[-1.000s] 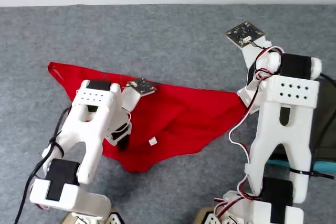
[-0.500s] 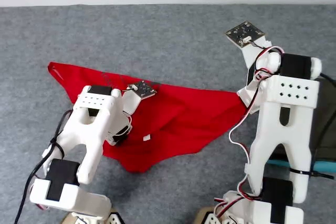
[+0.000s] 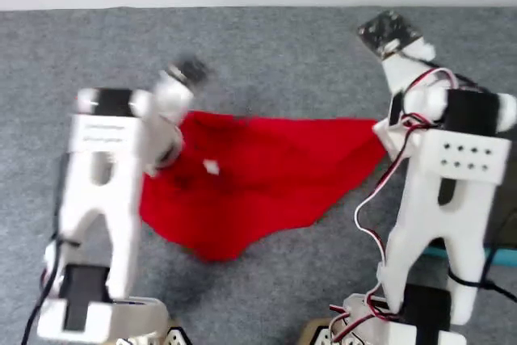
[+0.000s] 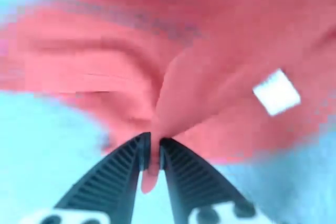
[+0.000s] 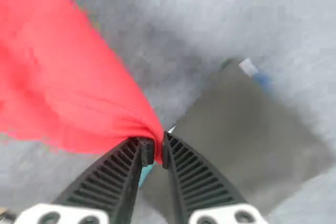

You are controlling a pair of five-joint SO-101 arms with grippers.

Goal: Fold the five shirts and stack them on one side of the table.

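Now the red shirt (image 3: 266,179) lies on the grey worktop (image 3: 283,54), between the two arms. The left fingers (image 4: 123,169) are closed tight on a raised fold at its left side, and a bit of cloth sticks out between them. A white tag (image 4: 276,92) is near. The right fingers (image 5: 118,174) are closed on the shirt's right corner, just beside a dark grey cloth (image 5: 247,135).

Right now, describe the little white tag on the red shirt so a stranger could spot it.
On the grey felt table, a red cloth shirt stretches across the middle. Toward the end pinched by the left tool sits a small square white tag, the only white on it.
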